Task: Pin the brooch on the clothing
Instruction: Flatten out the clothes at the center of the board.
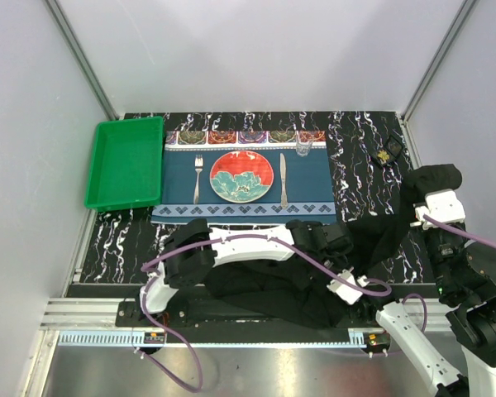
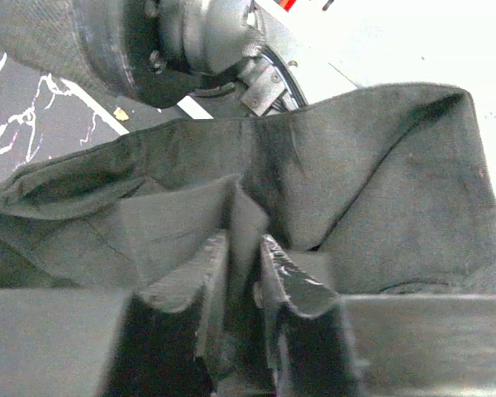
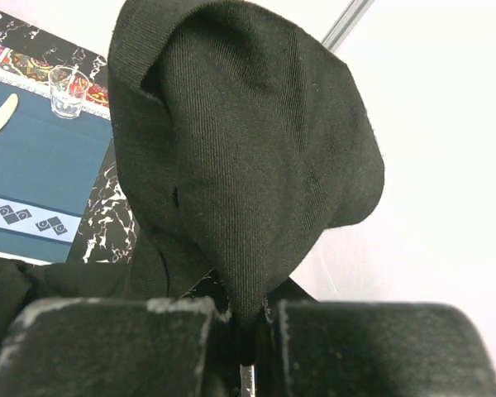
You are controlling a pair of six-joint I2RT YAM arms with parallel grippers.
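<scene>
The black shirt point(image 1: 273, 285) lies crumpled along the near edge of the table, and one part rises to the right. My left gripper point(image 1: 351, 291) is shut on a fold of the shirt point(image 2: 355, 182); in the left wrist view the cloth sits pinched in the gripper point(image 2: 244, 248). My right gripper point(image 1: 436, 192) is shut on another part of the shirt point(image 3: 248, 141) and holds it up in a hooded bulge; the right wrist view shows the gripper point(image 3: 246, 310) pinching it. The small golden brooch point(image 1: 384, 155) lies on the table at the back right, apart from both grippers.
A blue placemat point(image 1: 314, 178) at the back holds a red and teal plate point(image 1: 241, 176), a fork point(image 1: 198, 175), a knife point(image 1: 283, 178) and a small glass point(image 1: 303, 147). A green tray point(image 1: 124, 163) stands at the back left. White walls enclose the table.
</scene>
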